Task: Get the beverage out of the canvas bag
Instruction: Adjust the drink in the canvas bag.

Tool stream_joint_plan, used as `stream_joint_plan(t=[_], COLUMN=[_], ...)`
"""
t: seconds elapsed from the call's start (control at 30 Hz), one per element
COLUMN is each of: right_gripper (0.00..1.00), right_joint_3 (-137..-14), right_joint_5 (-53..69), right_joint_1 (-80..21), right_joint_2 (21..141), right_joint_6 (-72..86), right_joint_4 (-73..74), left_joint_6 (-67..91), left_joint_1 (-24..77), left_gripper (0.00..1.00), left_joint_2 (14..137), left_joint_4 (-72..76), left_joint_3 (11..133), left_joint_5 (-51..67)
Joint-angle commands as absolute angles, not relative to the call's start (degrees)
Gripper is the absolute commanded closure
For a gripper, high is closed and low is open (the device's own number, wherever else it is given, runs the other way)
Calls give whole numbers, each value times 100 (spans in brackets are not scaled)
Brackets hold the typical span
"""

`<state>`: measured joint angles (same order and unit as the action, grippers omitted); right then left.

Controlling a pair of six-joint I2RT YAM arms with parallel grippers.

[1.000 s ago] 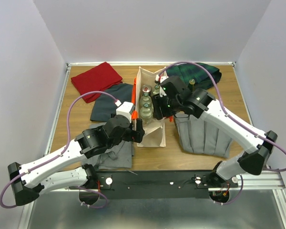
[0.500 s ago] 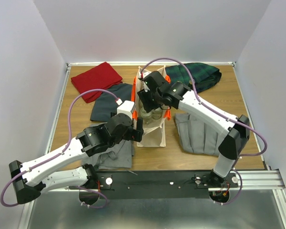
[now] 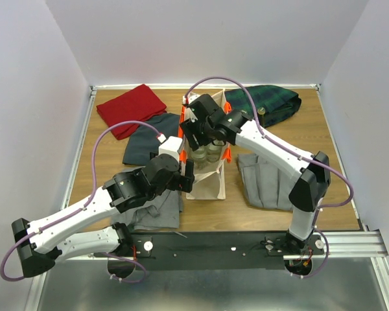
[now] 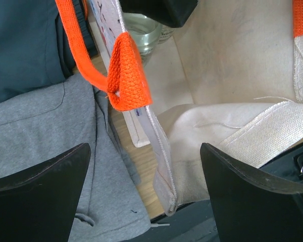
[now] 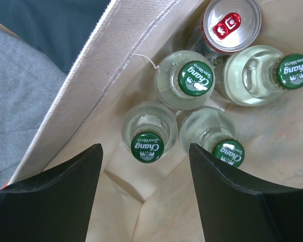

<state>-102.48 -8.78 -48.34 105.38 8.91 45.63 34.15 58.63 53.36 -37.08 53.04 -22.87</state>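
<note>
Wooden table (image 3: 324,139): your left hand (image 4: 146,191) gapes wide astride near rim of canvas bag (image 3: 209,184), gripping nothing, orange handle (image 4: 126,75) just ahead. Bag upright mid-table, four green-capped bottles (image 5: 147,131) and red can (image 5: 230,25) inside. Your right hand (image 5: 144,194), spread wide and empty, has swung left since half second ago, now directly over bottles.

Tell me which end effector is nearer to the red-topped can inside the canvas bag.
Right. The right end effector hangs open directly above the bag's contents, with the can just beyond the green-capped bottles. The left end effector, also open, straddles the canvas bag at its near left rim.
</note>
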Motion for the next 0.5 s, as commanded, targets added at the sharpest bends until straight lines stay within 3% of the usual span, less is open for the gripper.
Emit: stream_joint_plan(t=[0.0,0.27,0.47], right_gripper=[22,32,32], right_joint_3=[-10380,-10318,-10327], right_joint_5=[-932,-519,-378], right_joint_1=[-4834,-4658,-4597], right_joint_2=[10705,10793,10907], right_joint_6=[966,1072,1081], right_joint_4=[4403,4324,4385], left_joint_6=[3305,3278,3287], left_joint_1=[5889,5880,5880], left_gripper=[1,1,1], left_joint_2=[5282,5326,5344], left_joint_4=[-4034,-4034,-4025], left_joint_3=[5353,5361,5353], left_joint_5=[-2558,-2558,-2549])
